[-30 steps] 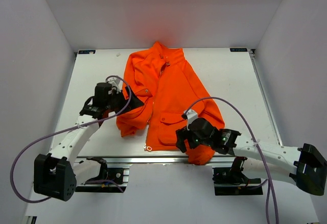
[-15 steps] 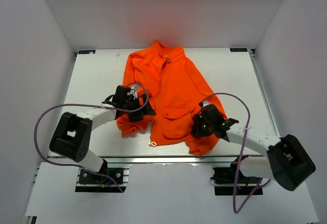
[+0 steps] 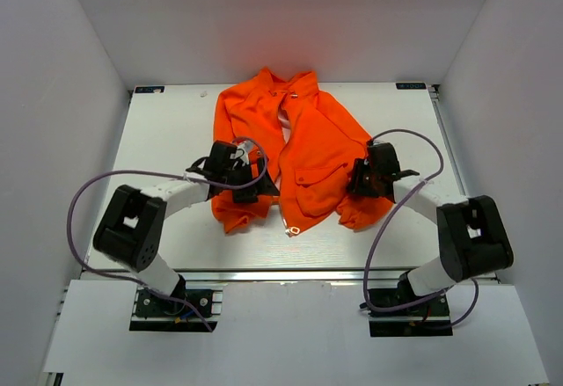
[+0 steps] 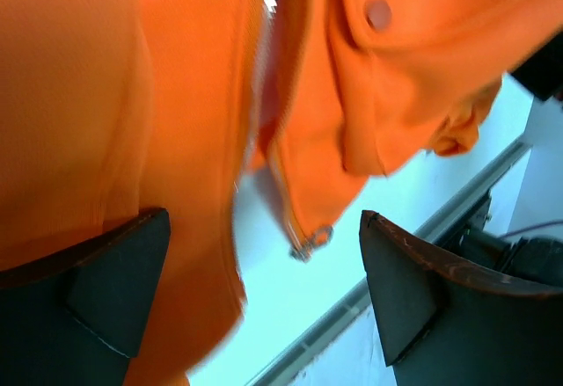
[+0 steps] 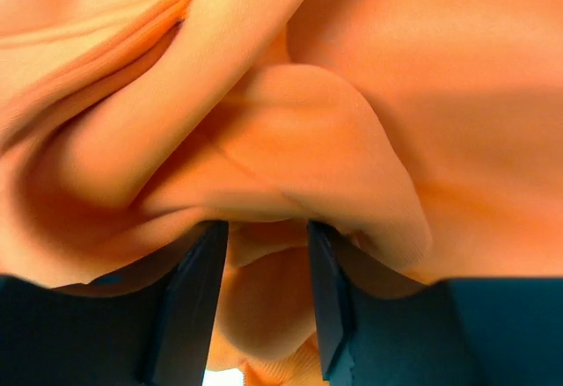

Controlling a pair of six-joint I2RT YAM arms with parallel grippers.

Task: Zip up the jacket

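At the near hem, the zipper pull (image 3: 293, 230) is seen resting on the white bench (image 3: 167, 131). The left gripper (image 3: 251, 184) is held over the jacket (image 3: 317, 144), its fingers (image 4: 106, 272) spread wide. The right gripper (image 3: 358, 179) is partly open at a fold of its fabric. The jacket is spread mid-bench, front unzipped, collar (image 3: 286, 84) farthest.

No text is legible; the table's (image 3: 167, 131) black corner labels (image 3: 149, 90) are unreadable

You're looking at a white table (image 3: 167, 131) with the orange jacket (image 3: 321, 149) lying rumpled across its middle, collar pointing at the far edge, front gaping open, hem trailing toward the near edge.
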